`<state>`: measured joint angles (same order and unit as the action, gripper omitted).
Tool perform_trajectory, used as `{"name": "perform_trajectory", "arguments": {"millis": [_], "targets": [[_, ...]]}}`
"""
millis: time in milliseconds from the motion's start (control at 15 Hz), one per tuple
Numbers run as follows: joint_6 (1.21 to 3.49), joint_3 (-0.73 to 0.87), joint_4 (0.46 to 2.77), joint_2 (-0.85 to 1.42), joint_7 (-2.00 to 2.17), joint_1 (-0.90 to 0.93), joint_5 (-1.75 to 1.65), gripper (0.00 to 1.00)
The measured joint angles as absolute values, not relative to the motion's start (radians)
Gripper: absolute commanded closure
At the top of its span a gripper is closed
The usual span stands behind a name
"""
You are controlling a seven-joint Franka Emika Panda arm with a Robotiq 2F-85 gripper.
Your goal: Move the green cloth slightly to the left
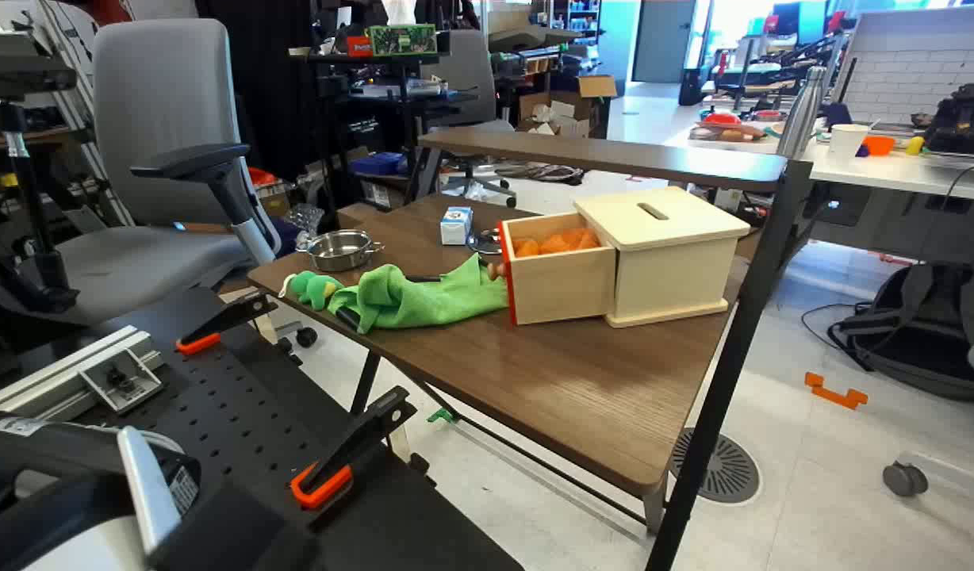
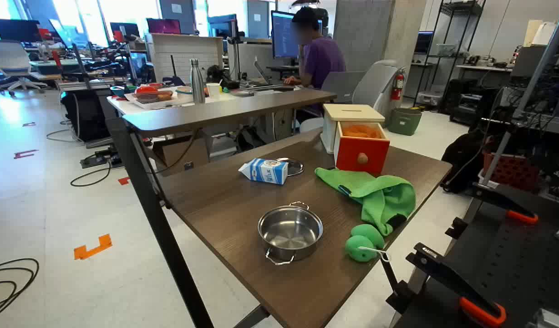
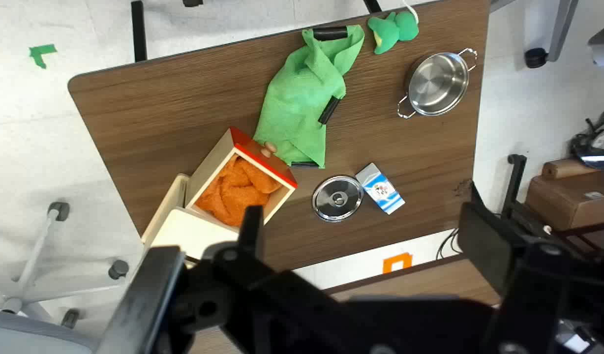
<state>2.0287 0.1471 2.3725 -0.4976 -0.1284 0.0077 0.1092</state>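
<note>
The green cloth (image 1: 427, 300) lies crumpled on the brown table, with black strips on its edges. It also shows in an exterior view (image 2: 388, 197) and in the wrist view (image 3: 294, 101). One end reaches the red front of the open drawer (image 2: 362, 155), under its knob; I cannot tell if they touch. The other end lies by the table edge next to a green plush toy (image 3: 393, 30). My gripper (image 3: 363, 216) shows only in the wrist view, open and empty, its fingers wide apart. It is above the table and apart from the cloth.
The wooden box (image 1: 673, 270) has its drawer pulled out with orange cloth (image 3: 235, 189) inside. A metal pot (image 2: 290, 231), a lid (image 3: 337, 198) and a milk carton (image 3: 379, 188) stand or lie on the table. A raised shelf (image 1: 606, 159) runs along one table side.
</note>
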Motion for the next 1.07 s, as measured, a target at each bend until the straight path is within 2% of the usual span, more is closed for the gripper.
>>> {"name": "perform_trajectory", "arguments": {"millis": [667, 1067], "targets": [[2.042, 0.140, 2.376, -0.489, -0.105, 0.004, 0.108, 0.00], [2.196, 0.063, 2.377, -0.320, 0.077, -0.003, 0.102, 0.00]]}}
